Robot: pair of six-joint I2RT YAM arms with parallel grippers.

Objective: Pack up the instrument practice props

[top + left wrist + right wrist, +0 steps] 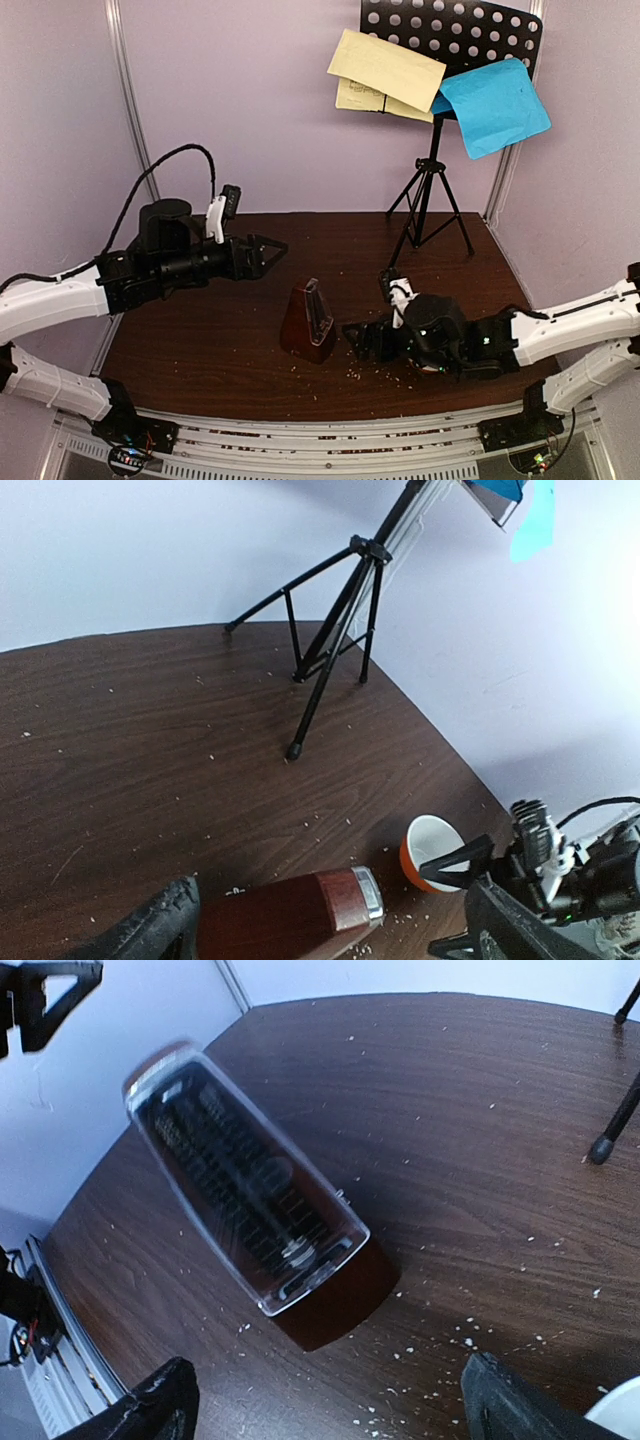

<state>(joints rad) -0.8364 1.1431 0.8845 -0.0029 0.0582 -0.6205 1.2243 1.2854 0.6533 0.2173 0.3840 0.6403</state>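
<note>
The small brown metronome (308,322) with its clear cover stands upright at the table's middle front. My left gripper (272,247) hovers up and to the left of it, open, holding nothing. In the left wrist view the metronome (290,915) shows low between the wide fingers (150,930). My right gripper (357,336) sits low just right of the metronome (250,1200), open and empty, apart from it. The black tripod music stand (430,190) stands at the back right. Its perforated desk (450,30) carries pale yellow sheets (385,70) and a blue sheet (495,105).
A small bowl (435,850), orange outside and white inside, lies beside the right arm; its rim (620,1415) shows at the right wrist view's corner. Pale crumbs (365,372) are scattered over the dark wood table (200,340). The stand's foot (600,1150) rests nearby. Walls close in on three sides.
</note>
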